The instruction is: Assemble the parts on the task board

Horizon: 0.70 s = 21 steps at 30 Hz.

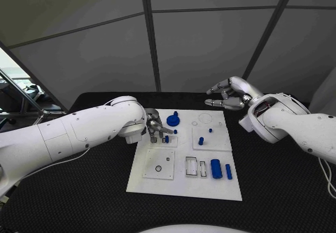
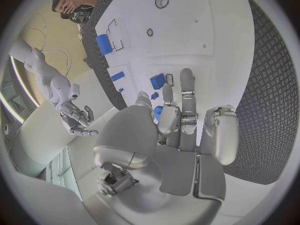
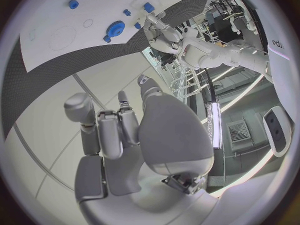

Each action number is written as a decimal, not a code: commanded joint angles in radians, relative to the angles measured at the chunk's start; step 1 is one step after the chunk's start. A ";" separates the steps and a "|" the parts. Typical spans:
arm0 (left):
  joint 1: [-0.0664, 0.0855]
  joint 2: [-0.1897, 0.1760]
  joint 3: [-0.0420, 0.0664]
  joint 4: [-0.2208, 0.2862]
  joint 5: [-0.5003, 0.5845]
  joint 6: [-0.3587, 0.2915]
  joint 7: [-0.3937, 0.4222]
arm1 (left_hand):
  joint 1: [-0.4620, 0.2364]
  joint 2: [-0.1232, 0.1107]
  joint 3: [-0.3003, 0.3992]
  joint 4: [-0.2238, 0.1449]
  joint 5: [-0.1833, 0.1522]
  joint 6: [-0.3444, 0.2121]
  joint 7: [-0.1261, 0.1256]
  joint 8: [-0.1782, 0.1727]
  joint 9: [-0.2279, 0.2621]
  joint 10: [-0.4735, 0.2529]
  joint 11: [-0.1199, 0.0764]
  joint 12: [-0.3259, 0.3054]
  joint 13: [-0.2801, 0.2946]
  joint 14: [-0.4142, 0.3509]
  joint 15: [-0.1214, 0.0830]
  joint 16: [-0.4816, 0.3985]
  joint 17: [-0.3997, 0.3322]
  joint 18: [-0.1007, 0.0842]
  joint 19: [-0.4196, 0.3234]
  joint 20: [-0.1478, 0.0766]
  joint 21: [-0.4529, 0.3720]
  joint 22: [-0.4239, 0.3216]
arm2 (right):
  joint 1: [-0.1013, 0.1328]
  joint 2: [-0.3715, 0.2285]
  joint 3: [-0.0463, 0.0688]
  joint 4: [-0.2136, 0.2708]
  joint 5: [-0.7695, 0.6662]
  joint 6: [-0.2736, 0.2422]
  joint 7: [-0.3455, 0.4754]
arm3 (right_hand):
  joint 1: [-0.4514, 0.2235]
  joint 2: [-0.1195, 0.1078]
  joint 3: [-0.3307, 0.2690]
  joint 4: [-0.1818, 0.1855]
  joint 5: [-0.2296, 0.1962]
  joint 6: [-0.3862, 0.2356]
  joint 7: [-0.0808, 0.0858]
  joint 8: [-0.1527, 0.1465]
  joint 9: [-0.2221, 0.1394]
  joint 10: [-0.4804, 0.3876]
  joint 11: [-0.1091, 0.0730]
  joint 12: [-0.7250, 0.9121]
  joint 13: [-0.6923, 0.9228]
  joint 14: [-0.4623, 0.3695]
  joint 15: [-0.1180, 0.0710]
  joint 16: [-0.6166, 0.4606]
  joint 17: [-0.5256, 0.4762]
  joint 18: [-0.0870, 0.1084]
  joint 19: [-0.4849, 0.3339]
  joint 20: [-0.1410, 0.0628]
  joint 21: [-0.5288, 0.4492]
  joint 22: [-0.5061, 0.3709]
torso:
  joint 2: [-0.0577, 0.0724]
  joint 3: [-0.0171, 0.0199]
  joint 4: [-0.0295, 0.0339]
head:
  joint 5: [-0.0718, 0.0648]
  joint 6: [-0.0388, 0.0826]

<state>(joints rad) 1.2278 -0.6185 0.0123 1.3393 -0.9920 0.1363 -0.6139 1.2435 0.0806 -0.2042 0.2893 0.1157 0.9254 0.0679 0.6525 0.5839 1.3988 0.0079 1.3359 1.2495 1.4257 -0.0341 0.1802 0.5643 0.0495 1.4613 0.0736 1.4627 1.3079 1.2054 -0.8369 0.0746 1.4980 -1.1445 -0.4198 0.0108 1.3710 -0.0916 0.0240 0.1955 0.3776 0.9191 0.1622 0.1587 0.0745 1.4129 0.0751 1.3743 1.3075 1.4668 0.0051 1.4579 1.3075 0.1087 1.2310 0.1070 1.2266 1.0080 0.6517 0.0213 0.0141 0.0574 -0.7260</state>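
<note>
Black counter point(image 1: 84, 194): white task board point(image 1: 185, 182) at centre. Nearest, two blue cylinders point(image 1: 216, 168) lying beside rectangular slots point(image 1: 191, 166); farther, small blue pegs point(image 1: 201, 141); far end, blue gear point(image 1: 173, 120). Left hand point(image 1: 155, 128) over the board's left part, fingers point(image 2: 186, 92) extended, grasping nothing. Right hand point(image 1: 231, 93) raised beyond the board, fingers loosely curled, empty.

One white task board point(image 1: 183, 187), two silver hands, left point(image 1: 157, 127) and right point(image 1: 227, 94), roughly seven blue parts point(image 1: 215, 168)
</note>
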 commanded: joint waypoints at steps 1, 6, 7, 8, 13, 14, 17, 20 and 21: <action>0.003 0.007 0.000 -0.006 -0.008 0.022 -0.006 | -0.008 0.000 -0.006 0.000 0.002 -0.009 -0.001 0.004 0.002 0.008 -0.004 0.023 0.039 0.008 -0.001 -0.005 0.001 -0.009 0.025 -0.003 0.003 0.061 | 0.003 0.003 0.001 -0.001 -0.019 0.007 -0.002 | 0.001 0.005 -0.007 0.002 0.008 0.004 -0.003 0.004 -0.001 -0.008 -0.002 -0.002 0.056 0.056 -0.006 -0.007 0.064 0.006 -0.006 0.002 -0.003 0.000 | 0.001 0.0002 0.0007 | 0.000 -0.002; 0.003 0.015 0.000 -0.014 -0.008 0.035 -0.006 | -0.006 0.000 -0.005 -0.002 0.002 -0.010 -0.001 0.005 0.003 0.007 -0.004 0.022 0.037 0.008 -0.001 -0.006 0.002 -0.009 0.025 -0.003 0.004 0.061 | 0.002 0.005 0.001 -0.002 -0.022 0.009 -0.004 | 0.001 0.005 -0.007 0.002 0.008 0.004 -0.003 0.004 -0.001 -0.008 -0.002 -0.002 0.056 0.056 -0.006 -0.007 0.064 0.006 -0.006 0.002 -0.003 0.000 | 0.001 0.0004 0.0010 | -0.001 -0.006; 0.003 0.018 0.000 -0.017 -0.008 0.039 -0.006 | -0.005 0.001 -0.005 -0.002 0.002 -0.011 -0.001 0.005 0.003 0.006 -0.004 0.022 0.037 0.008 -0.001 -0.006 0.002 -0.009 0.025 -0.003 0.004 0.061 | 0.002 0.006 0.001 -0.002 -0.023 0.009 -0.004 | 0.001 0.005 -0.007 0.002 0.008 0.004 -0.003 0.004 -0.001 -0.008 -0.002 -0.002 0.056 0.056 -0.006 -0.007 0.064 0.006 -0.006 0.002 -0.003 0.000 | 0.002 0.0005 0.0007 | 0.000 -0.006; 0.004 0.019 0.000 -0.019 -0.008 0.042 -0.006 | -0.004 0.001 -0.005 -0.003 0.003 -0.011 -0.001 0.005 0.004 0.005 -0.004 0.021 0.035 0.008 -0.001 -0.006 0.002 -0.009 0.025 -0.003 0.003 0.061 | 0.002 0.006 0.001 -0.002 -0.023 0.010 -0.004 | 0.001 0.005 -0.007 0.002 0.008 0.004 -0.003 0.004 -0.001 -0.008 -0.002 -0.002 0.056 0.056 -0.006 -0.007 0.064 0.006 -0.006 0.002 -0.003 0.000 | 0.002 0.0005 0.0002 | 0.000 -0.007; 0.004 0.026 -0.001 -0.026 -0.008 0.053 -0.004 | -0.001 0.002 -0.005 -0.005 0.003 -0.012 -0.001 0.006 0.005 0.004 -0.004 0.020 0.035 0.008 -0.001 -0.007 0.003 -0.009 0.025 -0.003 0.003 0.061 | 0.002 0.008 0.001 -0.003 -0.024 0.012 -0.005 | 0.001 0.005 -0.007 0.002 0.008 0.004 -0.003 0.004 -0.001 -0.008 -0.002 -0.002 0.056 0.056 -0.006 -0.007 0.064 0.006 -0.006 0.002 -0.003 0.000 | 0.001 0.0009 0.0003 | -0.001 -0.010; 0.004 0.027 -0.001 -0.027 -0.008 0.055 -0.004 | -0.001 0.002 -0.005 -0.005 0.003 -0.012 -0.001 0.006 0.005 0.004 -0.004 0.020 0.035 0.008 -0.001 -0.007 0.003 -0.009 0.025 -0.003 0.003 0.061 | 0.002 0.008 0.001 -0.003 -0.024 0.012 -0.005 | 0.001 0.005 -0.007 0.002 0.008 0.004 -0.003 0.004 -0.001 -0.008 -0.002 -0.002 0.056 0.056 -0.006 -0.007 0.064 0.006 -0.006 0.002 -0.003 0.000 | 0.001 0.0009 0.0002 | -0.001 -0.010; 0.004 0.031 -0.001 -0.031 -0.008 0.060 -0.003 | -0.001 0.002 -0.005 -0.005 0.003 -0.012 -0.001 0.006 0.005 0.004 -0.004 0.020 0.035 0.008 -0.001 -0.007 0.003 -0.009 0.025 -0.003 0.003 0.061 | 0.002 0.010 0.001 -0.004 -0.024 0.013 -0.006 | 0.001 0.005 -0.007 0.002 0.008 0.004 -0.003 0.004 -0.001 -0.008 -0.002 -0.002 0.056 0.056 -0.006 -0.007 0.064 0.006 -0.006 0.002 -0.003 0.000 | 0.001 0.0010 0.0003 | -0.002 -0.011; 0.004 0.035 -0.002 -0.035 -0.008 0.065 -0.002 | 0.000 0.003 -0.004 -0.005 0.003 -0.013 -0.001 0.006 0.006 0.002 -0.004 0.018 0.032 0.008 -0.001 -0.007 0.004 -0.009 0.025 -0.003 0.003 0.061 | 0.002 0.011 0.001 -0.004 -0.024 0.014 -0.006 | 0.001 0.005 -0.007 0.002 0.008 0.004 -0.003 0.004 -0.001 -0.008 -0.002 -0.002 0.056 0.056 -0.006 -0.007 0.064 0.006 -0.006 0.002 -0.003 0.000 | 0.001 0.0011 0.0005 | -0.002 -0.013; 0.004 0.036 -0.002 -0.036 -0.008 0.066 -0.002 | 0.000 0.003 -0.004 -0.005 0.003 -0.013 -0.001 0.006 0.006 0.002 -0.004 0.018 0.032 0.008 -0.001 -0.007 0.004 -0.009 0.025 -0.003 0.003 0.061 | 0.002 0.011 0.001 -0.004 -0.024 0.015 -0.006 | 0.001 0.005 -0.007 0.002 0.008 0.004 -0.003 0.004 -0.001 -0.008 -0.002 -0.002 0.056 0.056 -0.006 -0.007 0.064 0.006 -0.006 0.002 -0.003 0.000 | 0.001 0.0011 0.0005 | -0.002 -0.013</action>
<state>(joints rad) 1.2301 -0.5848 0.0101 1.3049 -0.9946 0.1791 -0.6141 1.2435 0.0806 -0.2068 0.2867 0.1157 0.9182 0.0679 0.6524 0.5879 1.3984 0.0072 1.3476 1.2498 1.4257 -0.0340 0.1767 0.5665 0.0467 1.4613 0.0736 1.4627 1.3078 1.2054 -0.8270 0.0746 1.4931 -1.1624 -0.4126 0.0035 1.3710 -0.0916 0.0214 0.1982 0.3829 0.9191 0.1622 0.1587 0.0745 1.4129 0.0751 1.3743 1.3075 1.4668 0.0052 1.4542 1.3074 0.1086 1.2311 0.1070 1.2266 1.0082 0.6529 0.0222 0.0144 0.0554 -0.7381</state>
